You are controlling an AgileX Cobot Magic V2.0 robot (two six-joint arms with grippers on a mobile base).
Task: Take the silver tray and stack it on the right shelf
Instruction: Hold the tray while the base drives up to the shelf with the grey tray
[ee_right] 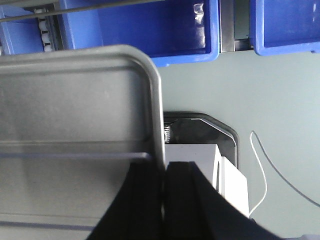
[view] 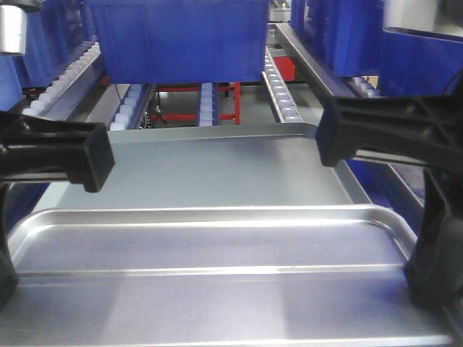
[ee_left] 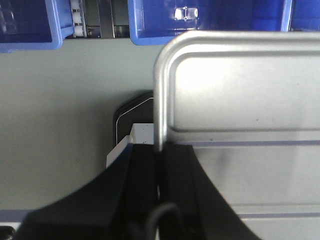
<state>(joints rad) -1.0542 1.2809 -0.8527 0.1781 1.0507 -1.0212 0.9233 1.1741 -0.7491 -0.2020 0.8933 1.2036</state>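
A blue bin (view: 177, 32) blocks the right shelf (view: 305, 61) rear; its front rollers (view: 283, 97) lie free.

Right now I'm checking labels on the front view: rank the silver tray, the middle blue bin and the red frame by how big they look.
1. silver tray, largest, though nearest the camera.
2. blue bin, cut off at the top.
3. red frame, only thin bars showing.

Bright, even light from overhead here. White glare streaks along the ridges of the silver tray (view: 217, 246), and its rim blows out in the left wrist view. Everything's soft and grainy. The blue bins (view: 181, 36) look oversaturated, with hazy edges.
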